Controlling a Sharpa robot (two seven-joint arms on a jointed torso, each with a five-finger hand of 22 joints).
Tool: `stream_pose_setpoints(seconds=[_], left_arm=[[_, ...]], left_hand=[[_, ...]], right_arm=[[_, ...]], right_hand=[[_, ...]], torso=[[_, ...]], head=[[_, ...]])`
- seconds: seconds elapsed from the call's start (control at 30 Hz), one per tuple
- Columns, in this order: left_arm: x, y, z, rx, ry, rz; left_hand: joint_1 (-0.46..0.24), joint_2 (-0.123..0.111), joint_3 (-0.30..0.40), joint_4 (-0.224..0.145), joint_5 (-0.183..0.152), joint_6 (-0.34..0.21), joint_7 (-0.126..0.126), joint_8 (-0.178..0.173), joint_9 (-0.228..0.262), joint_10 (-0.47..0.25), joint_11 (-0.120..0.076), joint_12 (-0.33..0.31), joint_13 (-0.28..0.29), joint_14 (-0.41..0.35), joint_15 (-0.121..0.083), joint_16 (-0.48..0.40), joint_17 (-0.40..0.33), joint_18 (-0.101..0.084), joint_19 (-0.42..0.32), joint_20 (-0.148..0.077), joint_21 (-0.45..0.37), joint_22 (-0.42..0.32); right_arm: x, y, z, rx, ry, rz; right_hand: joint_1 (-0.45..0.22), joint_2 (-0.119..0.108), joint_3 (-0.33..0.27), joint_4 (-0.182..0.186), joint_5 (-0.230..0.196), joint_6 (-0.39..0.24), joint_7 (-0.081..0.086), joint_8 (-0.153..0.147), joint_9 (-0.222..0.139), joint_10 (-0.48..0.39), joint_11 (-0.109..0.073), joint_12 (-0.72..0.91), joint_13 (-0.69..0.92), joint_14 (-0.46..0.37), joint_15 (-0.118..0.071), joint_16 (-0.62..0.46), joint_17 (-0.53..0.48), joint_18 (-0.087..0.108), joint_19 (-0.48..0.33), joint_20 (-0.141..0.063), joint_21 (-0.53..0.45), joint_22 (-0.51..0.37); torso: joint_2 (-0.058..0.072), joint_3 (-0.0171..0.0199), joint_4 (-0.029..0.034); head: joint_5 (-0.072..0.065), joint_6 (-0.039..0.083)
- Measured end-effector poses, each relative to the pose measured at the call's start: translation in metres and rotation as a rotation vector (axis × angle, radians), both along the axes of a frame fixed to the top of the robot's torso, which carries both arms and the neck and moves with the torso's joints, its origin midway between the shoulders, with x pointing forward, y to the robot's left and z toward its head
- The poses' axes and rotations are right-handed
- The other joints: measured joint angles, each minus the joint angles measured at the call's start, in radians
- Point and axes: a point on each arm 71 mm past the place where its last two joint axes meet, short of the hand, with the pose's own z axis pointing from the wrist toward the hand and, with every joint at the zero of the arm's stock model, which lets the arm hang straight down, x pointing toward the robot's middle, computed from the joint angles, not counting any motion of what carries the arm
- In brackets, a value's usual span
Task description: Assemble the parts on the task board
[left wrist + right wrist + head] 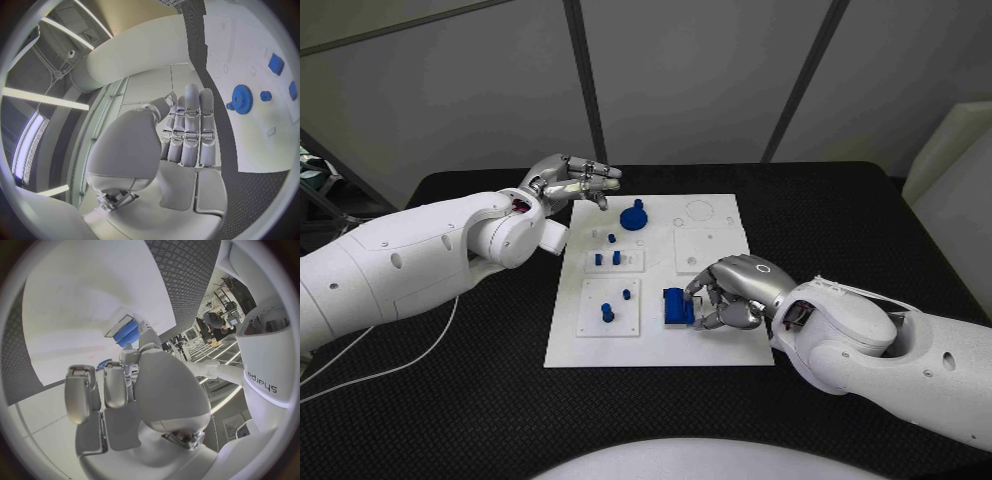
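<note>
The black table (pixel 473 400) carries the white task board (pixel 711 345) at its middle. The right hand (pixel 733 290) hovers over the board's near right part, fingers curled down beside a blue block (pixel 675 305) — whether they actually grip it I cannot tell. The left hand (pixel 571 183) hovers at the board's far left corner, fingers held out nearly straight, close together, nothing in them. Just right of that hand stands a blue gear (pixel 633 217) on the board; small blue pegs (pixel 609 258) stand in the left column of the board, nearer than the gear.
</note>
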Motion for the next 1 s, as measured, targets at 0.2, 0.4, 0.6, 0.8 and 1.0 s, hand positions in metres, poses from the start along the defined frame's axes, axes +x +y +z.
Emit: stream_pose_setpoints(seconds=[0.2, 0.4, 0.6, 0.8, 1.0], left_arm=[[0.0001, -0.0003, -0.0001, 0.000, 0.001, 0.000], [0.0002, -0.0001, -0.0003, 0.002, 0.003, 0.001], [0.0001, 0.0004, -0.0005, 0.003, 0.005, 0.003], [0.0001, 0.0004, -0.0005, 0.003, 0.006, 0.003], [0.0001, 0.0004, -0.0006, 0.004, 0.007, 0.003]], left_hand=[[0.000, 0.000, 0.000, 0.000, 0.000, 0.000, 0.000, 0.000, 0.000, 0.000, 0.000, 0.000, 0.000, 0.000, 0.000, 0.000, 0.000, 0.000, 0.000, 0.000, 0.000, 0.000], [0.004, 0.004, 0.000, 0.000, 0.000, 0.000, 0.000, 0.000, 0.000, 0.000, 0.000, 0.000, 0.000, 0.000, 0.000, 0.000, 0.000, 0.000, 0.000, 0.000, 0.000, 0.000], [0.004, 0.004, 0.000, 0.000, 0.000, 0.000, 0.000, 0.000, 0.000, 0.000, 0.000, 0.000, 0.000, 0.000, 0.000, -0.003, 0.000, 0.000, 0.000, 0.000, 0.000, 0.000], [0.004, 0.004, 0.000, 0.000, 0.000, 0.000, 0.000, 0.000, 0.000, 0.000, 0.000, 0.000, 0.000, 0.000, 0.000, -0.003, 0.000, 0.000, 0.000, 0.000, 0.000, 0.000], [0.004, 0.004, 0.000, 0.000, 0.000, 0.000, 0.000, 0.000, 0.000, 0.000, 0.000, 0.000, 0.000, 0.000, 0.000, -0.003, 0.000, 0.000, 0.000, 0.000, 0.000, 0.000]], right_arm=[[-0.0004, 0.0027, -0.0006, -0.018, -0.006, 0.015], [-0.0002, 0.0044, -0.0017, -0.032, -0.007, 0.024], [0.0005, 0.0051, -0.0033, -0.048, -0.006, 0.029], [0.0010, 0.0066, -0.0043, -0.057, -0.005, 0.033], [0.0016, 0.0074, -0.0050, -0.064, -0.004, 0.034]], right_hand=[[-0.004, 0.007, -0.006, -0.006, 0.000, 0.014, 0.001, 0.000, -0.014, 0.000, 0.000, 0.017, 0.012, 0.004, -0.004, 0.001, 0.008, 0.000, 0.000, -0.007, 0.004, 0.000], [-0.001, 0.017, -0.007, -0.004, 0.000, 0.027, -0.004, 0.000, -0.024, 0.000, 0.000, 0.030, 0.020, 0.000, -0.007, 0.005, 0.015, 0.000, 0.000, -0.007, 0.005, 0.000], [-0.007, 0.022, -0.015, -0.005, 0.000, 0.047, -0.002, 0.000, -0.038, 0.000, 0.000, 0.052, 0.038, 0.000, -0.007, 0.009, 0.021, 0.000, 0.000, -0.007, 0.008, 0.000], [-0.015, 0.030, -0.019, -0.003, 0.000, 0.060, -0.003, 0.000, -0.049, 0.006, 0.006, 0.061, 0.045, 0.000, -0.007, 0.009, 0.025, 0.000, 0.000, -0.007, 0.012, 0.000], [-0.015, 0.037, -0.022, -0.005, 0.000, 0.071, 0.001, 0.000, -0.058, 0.009, 0.009, 0.072, 0.050, 0.000, -0.007, 0.009, 0.028, 0.000, 0.000, -0.007, 0.017, 0.000]], torso=[[0.000, 0.0000, -0.0001], [0.000, -0.0003, -0.0001], [0.000, -0.0009, -0.0001], [0.000, -0.0009, -0.0001], [0.000, -0.0005, 0.0000]], head=[[0.000, -0.001], [0.000, -0.002], [0.001, -0.004], [0.002, -0.004], [0.002, -0.006]])
